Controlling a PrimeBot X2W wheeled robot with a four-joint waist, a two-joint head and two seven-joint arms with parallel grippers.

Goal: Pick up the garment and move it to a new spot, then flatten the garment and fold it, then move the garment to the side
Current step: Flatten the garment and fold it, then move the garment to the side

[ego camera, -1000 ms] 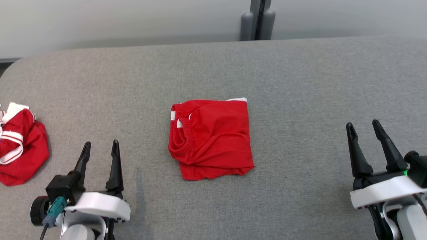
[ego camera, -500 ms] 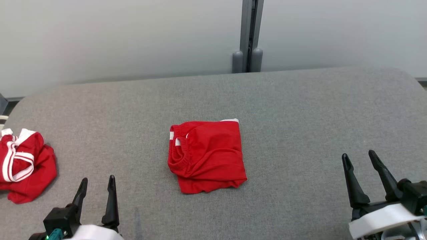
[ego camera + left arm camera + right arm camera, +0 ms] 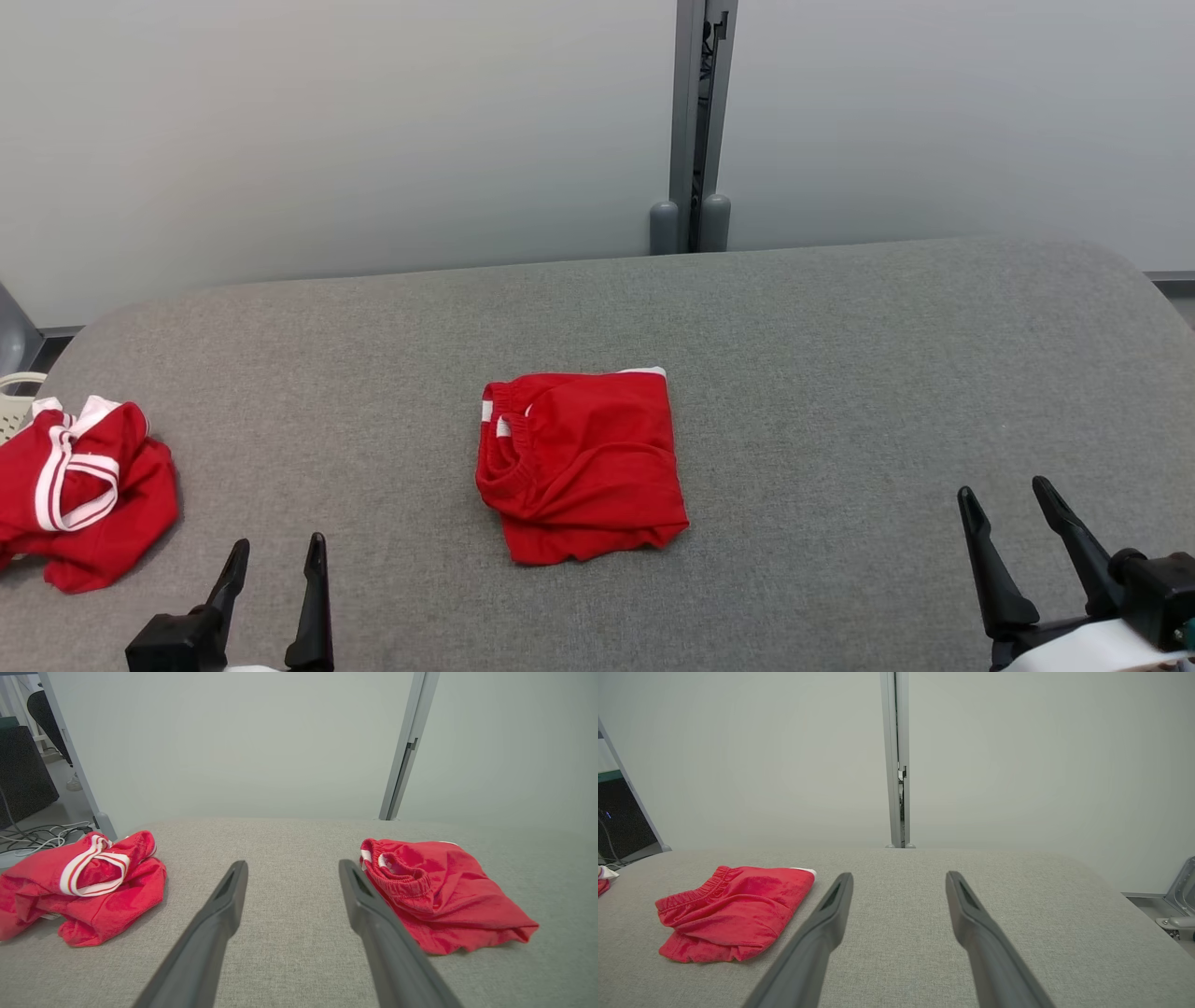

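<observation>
Garment [image 3: 583, 464] lies folded on grey table [image 3: 840, 373], ahead of and between wide-spread, empty fingers of left gripper [image 3: 280, 541] and right gripper [image 3: 1002, 487]; shifting it aside neatly likely means pinching all layers.

The table [image 3: 840, 373] is showing a grey woven cloth cover, matt and finely rough. The folded garment [image 3: 583, 467] in the middle is looking like thin red cloth, soft and creased. The crumpled garment [image 3: 84, 485] at the left is showing similar cloth with white bands. The left gripper [image 3: 281, 540] and right gripper [image 3: 1002, 486] are showing matt dark fingers, and the far post [image 3: 693, 140] is looking like smooth grey metal
</observation>
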